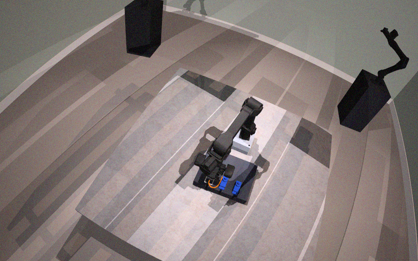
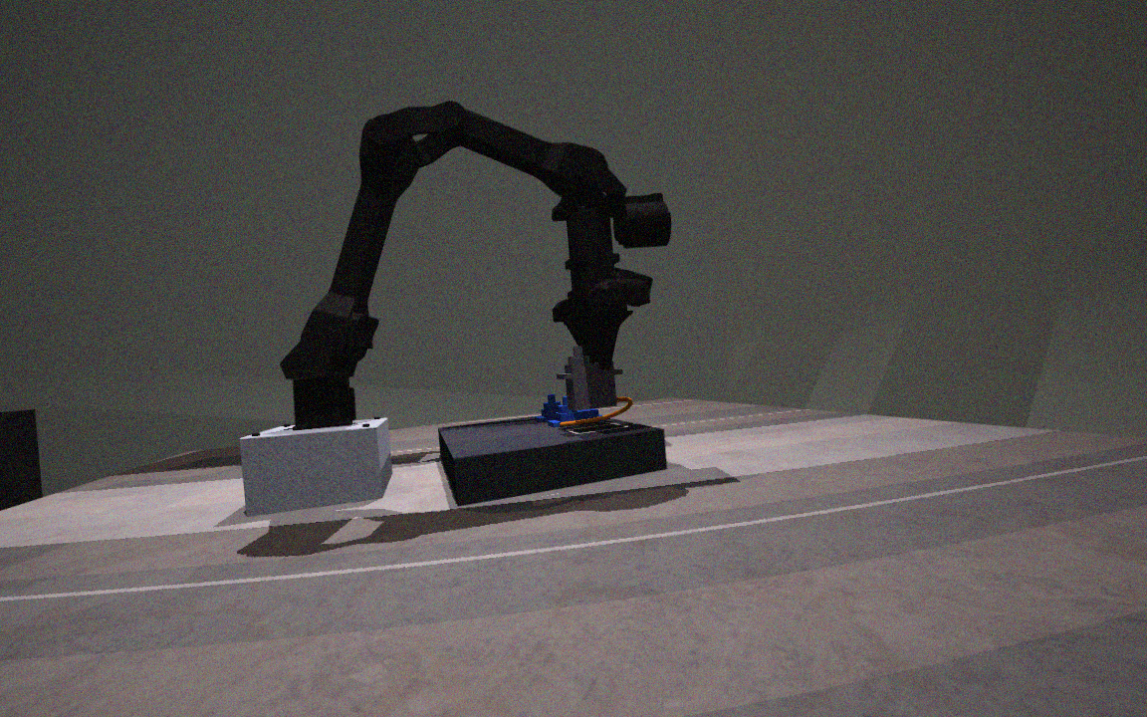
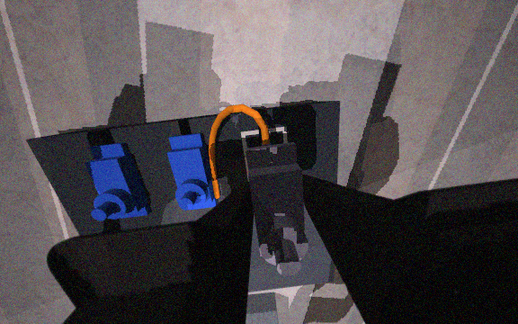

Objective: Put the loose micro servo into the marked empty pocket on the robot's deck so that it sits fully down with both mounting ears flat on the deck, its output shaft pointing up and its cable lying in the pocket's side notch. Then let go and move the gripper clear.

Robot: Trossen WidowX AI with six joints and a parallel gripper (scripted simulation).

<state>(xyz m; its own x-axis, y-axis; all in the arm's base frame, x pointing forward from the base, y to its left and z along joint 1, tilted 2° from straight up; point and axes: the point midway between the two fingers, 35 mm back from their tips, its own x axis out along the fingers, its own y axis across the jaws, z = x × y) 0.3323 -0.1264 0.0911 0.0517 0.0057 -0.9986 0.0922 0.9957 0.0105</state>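
Observation:
My gripper (image 2: 599,363) (image 3: 274,185) is shut on the loose micro servo (image 2: 589,388) (image 3: 276,198), a dark grey body held upright, output shaft up, just above the deck (image 1: 251,175) (image 2: 551,472) (image 3: 327,135). The white outline of the marked pocket (image 3: 250,134) shows at the servo's far end in the wrist view; the servo hides most of the pocket. The orange cable (image 1: 213,187) (image 2: 622,410) (image 3: 238,108) leaves the servo's far end and arches left, its free end beside the nearer blue servo. In the top view, the arm hides the servo body.
Two blue servos, one (image 1: 223,183) (image 3: 187,166) close beside the held servo and one (image 1: 236,187) (image 3: 110,175) farther off, sit on the deck. The arm's white base box (image 1: 241,145) (image 2: 319,468) stands behind the deck. Dark pedestals (image 1: 356,103) (image 1: 142,29) stand far off.

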